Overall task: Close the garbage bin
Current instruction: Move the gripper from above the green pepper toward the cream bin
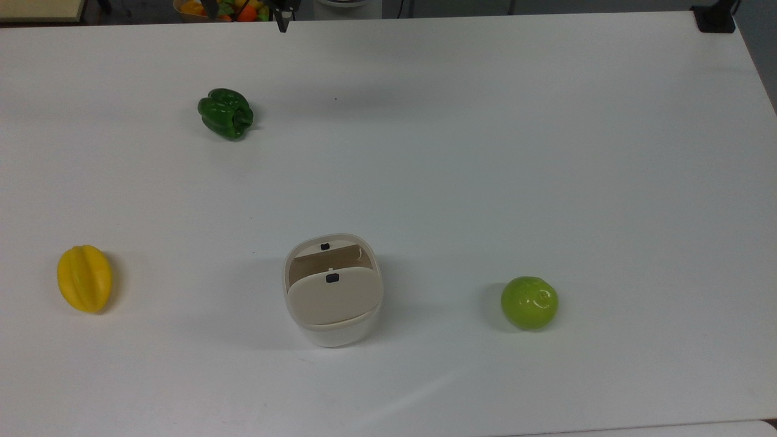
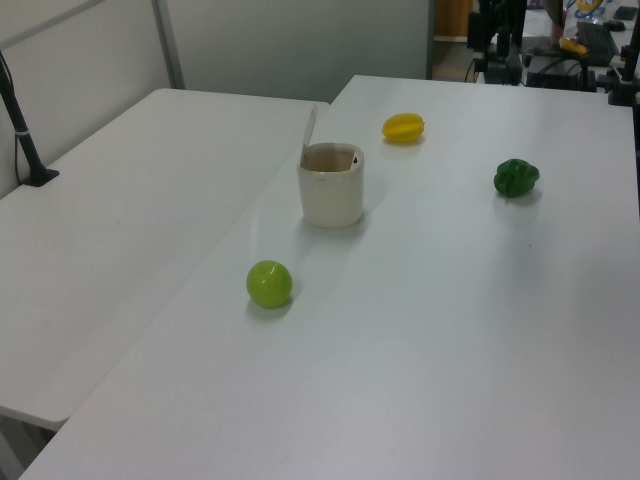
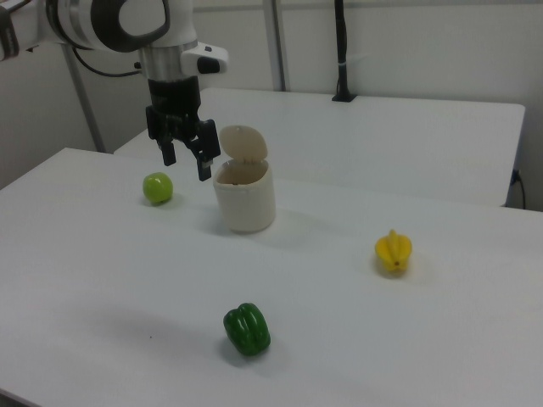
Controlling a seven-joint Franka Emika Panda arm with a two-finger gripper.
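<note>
The cream-white garbage bin [image 1: 332, 315] stands near the table's front middle in the top view. Its beige lid [image 1: 332, 297] is swung up and open, with a small black button [image 1: 332, 278] on it, and the bin's inside shows. From the side, the bin [image 3: 244, 203] has its lid [image 3: 243, 142] standing upright behind the opening. My gripper [image 3: 187, 168] hangs open and holds nothing, at the right view's left of the lid and above the table. One dark finger [image 1: 282, 23] pokes in at the top view's upper edge, far from the bin.
A green bell pepper [image 1: 226, 113], a yellow starfruit [image 1: 84, 278] and a light green round fruit [image 1: 529, 303] lie spread over the white table [image 1: 485, 152], all apart from the bin. A second white table [image 2: 120, 200] adjoins it, with a black post [image 2: 22, 120] on it.
</note>
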